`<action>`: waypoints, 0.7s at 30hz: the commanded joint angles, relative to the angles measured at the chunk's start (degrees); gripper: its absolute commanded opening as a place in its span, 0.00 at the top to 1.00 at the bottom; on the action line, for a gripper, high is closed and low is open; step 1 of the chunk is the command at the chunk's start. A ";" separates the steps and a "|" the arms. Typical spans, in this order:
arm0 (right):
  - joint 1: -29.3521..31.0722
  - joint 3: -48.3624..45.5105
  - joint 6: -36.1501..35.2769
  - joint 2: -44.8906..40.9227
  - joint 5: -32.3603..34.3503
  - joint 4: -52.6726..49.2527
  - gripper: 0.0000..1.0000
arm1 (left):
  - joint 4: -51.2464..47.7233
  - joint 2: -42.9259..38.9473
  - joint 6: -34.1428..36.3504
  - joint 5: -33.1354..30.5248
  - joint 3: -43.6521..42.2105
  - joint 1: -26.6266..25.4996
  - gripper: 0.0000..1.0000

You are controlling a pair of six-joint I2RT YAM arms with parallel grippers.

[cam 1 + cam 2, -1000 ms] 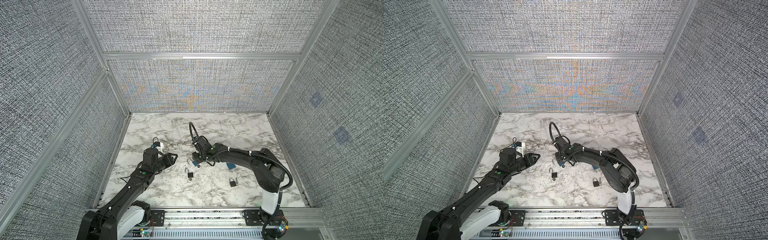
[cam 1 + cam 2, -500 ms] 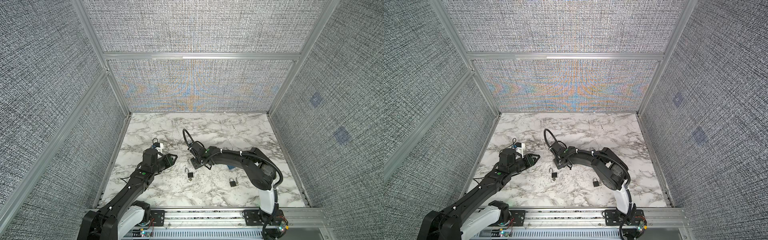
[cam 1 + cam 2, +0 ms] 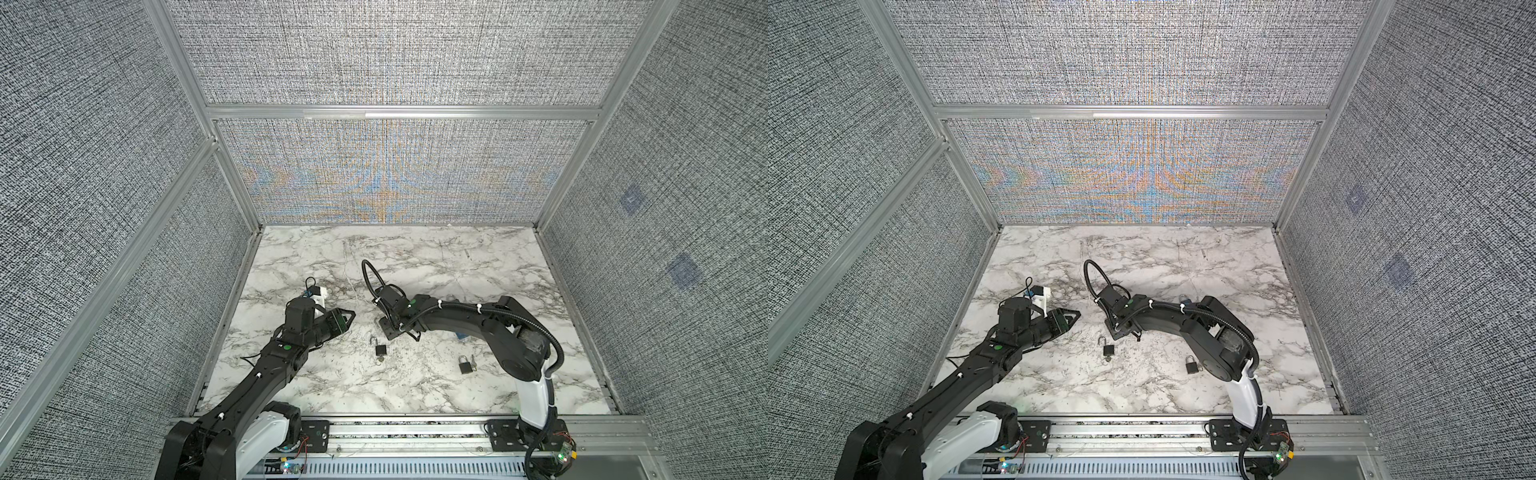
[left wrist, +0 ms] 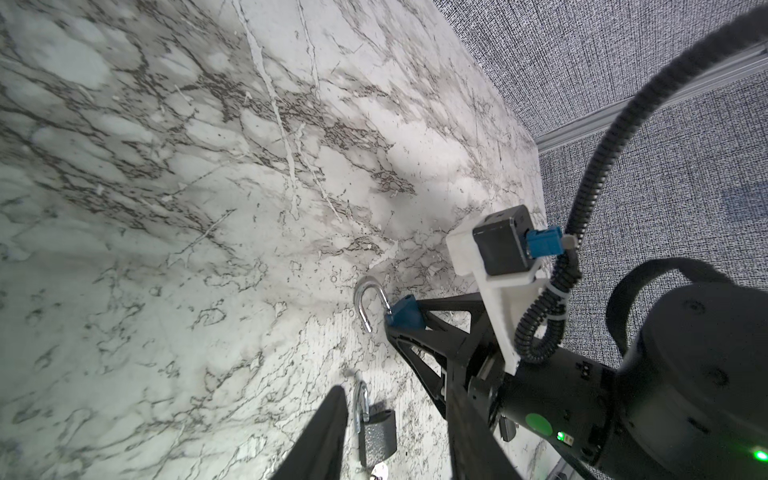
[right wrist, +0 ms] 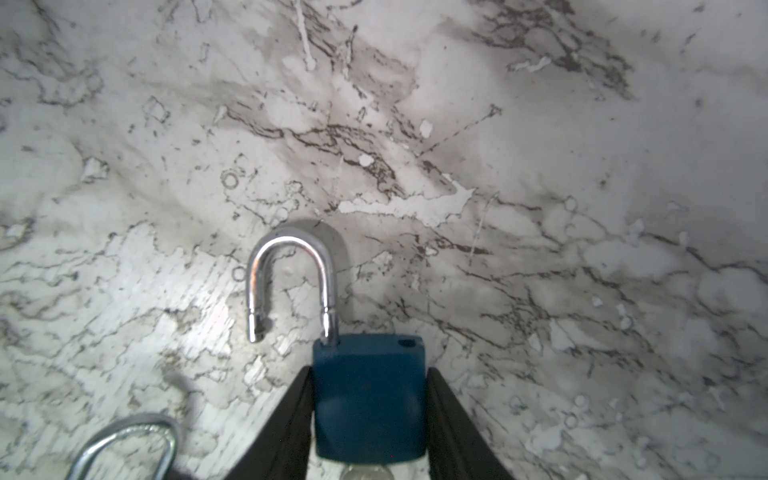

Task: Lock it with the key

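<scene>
A blue padlock (image 5: 369,399) lies on the marble with its silver shackle (image 5: 291,270) swung open. My right gripper (image 5: 370,370) is shut on its body, one black finger against each side. A silver key (image 5: 365,473) shows at the padlock's base. In both top views my right gripper (image 3: 386,330) hides this padlock. In the left wrist view the blue padlock (image 4: 405,311) sits at the right gripper's tip. My left gripper (image 4: 395,390) is open and low over the table, holding nothing. Just past its fingers lies a black padlock (image 4: 376,434) with an open shackle.
The black padlock (image 3: 380,349) with a key below it lies between the two arms. A second black padlock (image 3: 465,365) lies near the right arm's elbow, and something blue (image 3: 461,336) shows under that arm. Mesh walls enclose the marble table (image 3: 415,257).
The right gripper has slid a little toward the table's front left and its jaws have closed onto the blue padlock. The left arm has barely moved.
</scene>
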 commanded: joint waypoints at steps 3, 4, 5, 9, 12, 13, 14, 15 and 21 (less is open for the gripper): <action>0.13 -0.39 0.39 0.64 0.38 -3.56 0.71 | 1.21 0.64 0.61 0.79 0.40 0.09 0.57; 0.23 -0.59 0.60 0.47 0.32 -3.35 0.72 | 1.03 0.88 0.76 0.86 0.55 0.07 0.57; 0.20 -0.69 0.69 0.36 0.28 -3.14 0.73 | 0.83 1.06 0.93 0.95 0.68 0.14 0.58; 0.25 -0.96 1.25 -0.78 -0.56 -2.73 0.75 | 0.59 1.87 1.53 0.62 1.03 0.12 0.57; 0.25 -1.23 1.73 -1.89 -1.68 -1.91 0.76 | -0.14 2.98 1.73 0.80 2.09 0.13 0.57; 0.18 -1.23 1.92 -2.26 -2.07 -1.68 0.76 | -0.67 3.26 1.75 1.00 2.62 0.06 0.57; 0.18 -1.23 2.08 -2.63 -2.42 -1.46 0.76 | -1.28 3.60 1.85 1.13 3.14 0.13 0.57; 0.07 -1.23 2.25 -3.03 -2.90 -1.19 0.76 | -1.84 3.87 2.01 1.23 3.60 0.10 0.57; -0.10 -1.80 3.39 -5.20 -4.84 -0.30 0.77 | -0.79 4.22 1.34 1.24 3.07 0.06 0.57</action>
